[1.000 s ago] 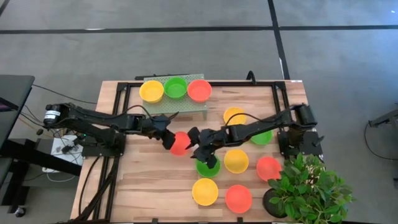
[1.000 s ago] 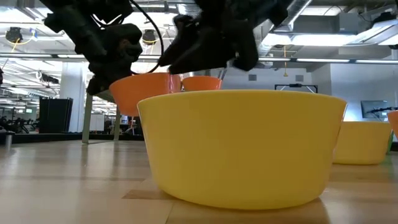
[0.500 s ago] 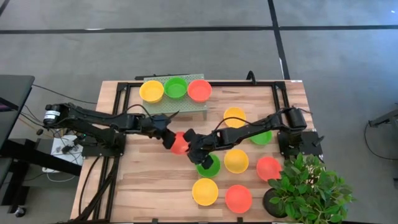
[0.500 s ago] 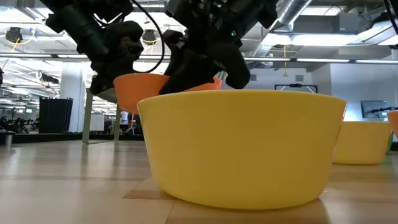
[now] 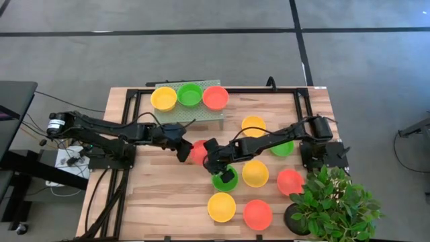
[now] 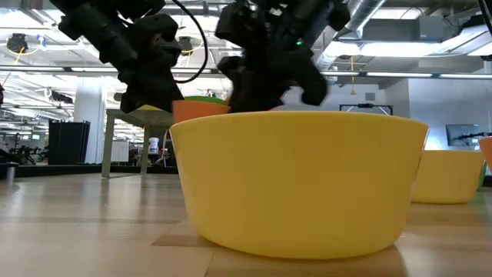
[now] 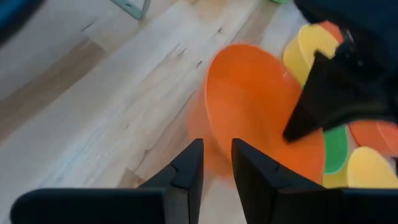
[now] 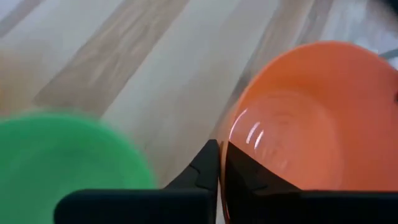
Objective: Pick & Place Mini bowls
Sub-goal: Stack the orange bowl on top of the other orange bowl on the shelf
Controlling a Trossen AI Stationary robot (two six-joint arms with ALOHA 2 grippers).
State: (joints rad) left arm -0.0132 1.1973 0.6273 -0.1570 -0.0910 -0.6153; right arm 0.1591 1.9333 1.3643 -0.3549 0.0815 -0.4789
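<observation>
A red-orange mini bowl (image 5: 197, 152) hangs tilted above the middle of the table, between my two grippers. My right gripper (image 5: 210, 157) comes from the table's right and is shut on the bowl. My left gripper (image 5: 183, 150) comes from the table's left. Its fingers stand apart (image 7: 217, 163) right at the bowl's opposite edge, and I cannot tell whether they touch it. In the low view a big yellow bowl (image 6: 300, 181) hides most of the held bowl. My right gripper holds the bowl by its rim (image 8: 232, 138), on the side toward the table's right. One finger lies on the inner wall and one on the outer. The fingers slant down from the right. The bowl is tilted and clear of the table.
A green stand (image 5: 201, 114) at the back carries a yellow (image 5: 164, 98), a green (image 5: 190, 94) and a red bowl (image 5: 216, 97). Several more bowls lie on the right half, one green (image 5: 226, 179) just under my right gripper. A potted plant (image 5: 332, 202) stands at the near right corner.
My right gripper has moved toward the table's left onto the red-orange bowl, tipped further down and shut on its rim. My left gripper has stayed in place and opened. The bowl has stayed above the table's middle.
</observation>
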